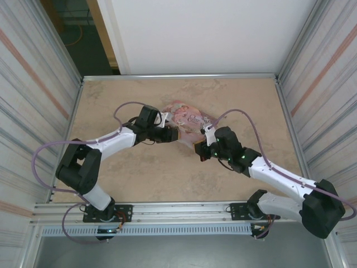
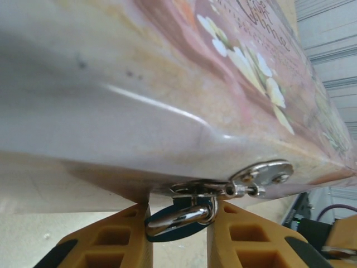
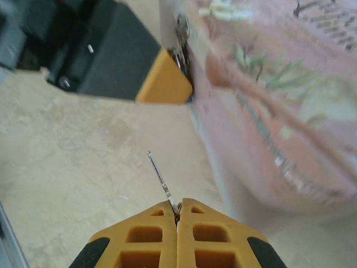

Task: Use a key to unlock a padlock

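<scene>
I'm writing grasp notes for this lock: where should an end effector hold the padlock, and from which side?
Grip the padlock by its rounded teal body, across its sides, approaching from the side away from the tin box, as the left end effector does. Its shackle is threaded through the tin's hasp, so only the body hangs free.

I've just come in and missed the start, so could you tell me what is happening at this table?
Two robot arms are working on a padlock that hangs from the hasp of a pink tin on the table. The left gripper is clamped on the padlock. The right gripper is shut on a thin key, whose tip points toward the padlock but stops short of it, so the key is not yet in.
</scene>
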Motion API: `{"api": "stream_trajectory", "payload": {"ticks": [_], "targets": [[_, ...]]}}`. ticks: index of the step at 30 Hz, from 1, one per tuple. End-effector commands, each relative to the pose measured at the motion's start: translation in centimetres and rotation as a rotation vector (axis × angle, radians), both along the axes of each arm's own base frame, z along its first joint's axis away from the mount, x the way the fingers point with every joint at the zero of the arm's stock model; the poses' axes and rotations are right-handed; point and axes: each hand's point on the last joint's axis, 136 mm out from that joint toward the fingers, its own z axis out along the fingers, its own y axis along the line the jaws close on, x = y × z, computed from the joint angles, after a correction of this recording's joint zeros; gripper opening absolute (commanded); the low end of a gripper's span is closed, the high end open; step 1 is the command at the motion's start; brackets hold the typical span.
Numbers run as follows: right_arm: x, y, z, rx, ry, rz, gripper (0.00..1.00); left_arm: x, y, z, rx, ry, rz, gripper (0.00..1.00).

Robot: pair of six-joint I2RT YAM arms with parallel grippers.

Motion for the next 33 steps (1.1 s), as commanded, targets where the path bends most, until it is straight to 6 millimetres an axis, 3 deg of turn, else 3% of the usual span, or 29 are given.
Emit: {"api": "stream_trajectory", "payload": {"ticks": [1,16,33], "targets": [[-0.1,-0.5,-0.3,-0.064,-0.061,-0.024,0.0,-0.2,-1.4,5.3,-0.127,-0.018,-0.019,0.08],[0.7,2.5,-3.2,-0.082,-0.09,-0.038,0.0,-0.1,-1.9,6.2,-0.189,0.027,0.014,0.07],[2.9,3.2,-3.2,-0.038,-0.132,-0.083,0.0,-0.1,-1.7,6.1,-0.192,0.025,0.033,0.07]]}}
